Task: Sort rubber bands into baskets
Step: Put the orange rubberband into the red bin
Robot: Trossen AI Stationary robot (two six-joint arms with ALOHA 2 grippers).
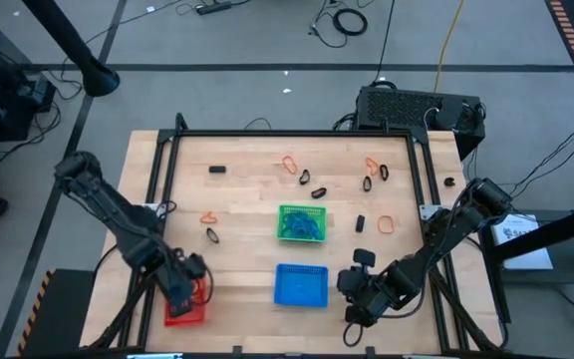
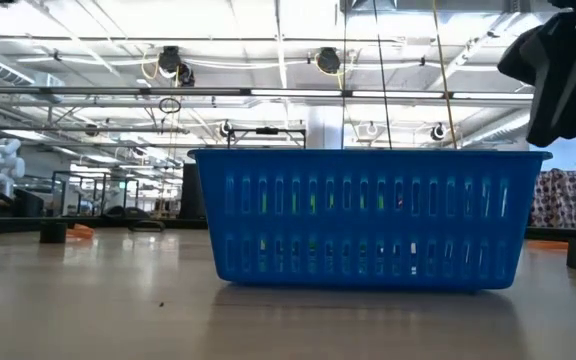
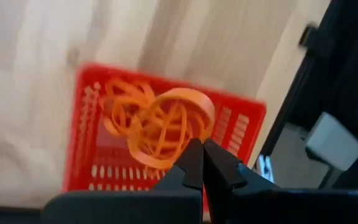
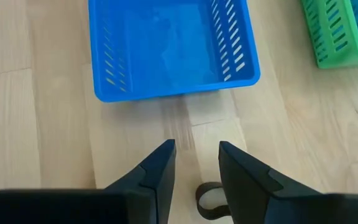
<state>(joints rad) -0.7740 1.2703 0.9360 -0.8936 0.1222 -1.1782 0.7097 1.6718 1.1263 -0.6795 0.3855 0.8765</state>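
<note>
Wooden tabletop (image 4: 42,124): a black rubber band (image 4: 209,200) is being straddled by the parted right gripper (image 4: 196,163), the left gripper (image 3: 202,163) being held pinched together over the red basket (image 3: 86,124).

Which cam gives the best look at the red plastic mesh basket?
Left wrist view: the red plastic mesh basket takes up the middle of the picture, with a tangle of orange rubber bands inside, under the left gripper. The high view shows only part of it behind that arm. Low and right wrist views miss it.
</note>
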